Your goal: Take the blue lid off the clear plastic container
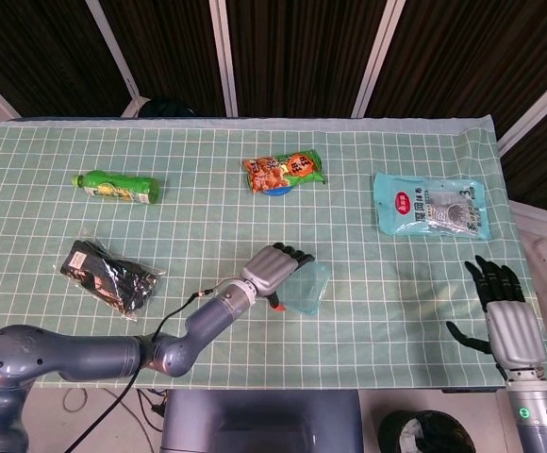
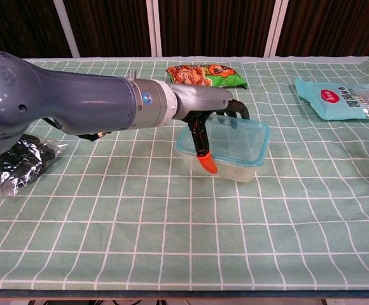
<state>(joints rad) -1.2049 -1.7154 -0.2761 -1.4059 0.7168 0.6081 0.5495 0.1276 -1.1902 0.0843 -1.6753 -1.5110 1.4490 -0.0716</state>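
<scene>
The clear plastic container [image 2: 232, 166] with its blue lid [image 2: 240, 132] on top stands on the green checked cloth near the table's middle. In the head view the container [image 1: 309, 291] shows mostly to the right of my left hand [image 1: 275, 267]. My left hand [image 2: 210, 117] grips it: fingers lie over the lid's far edge and the orange-tipped thumb presses the near wall. My right hand [image 1: 498, 307] hovers at the table's front right corner, fingers spread, holding nothing. The chest view does not show it.
A green bottle [image 1: 118, 186] lies at the back left. A black foil bag [image 1: 108, 276] is at the left front. An orange-green snack bag [image 1: 284, 172] lies behind the container, and a light blue pouch [image 1: 431, 205] lies at the back right.
</scene>
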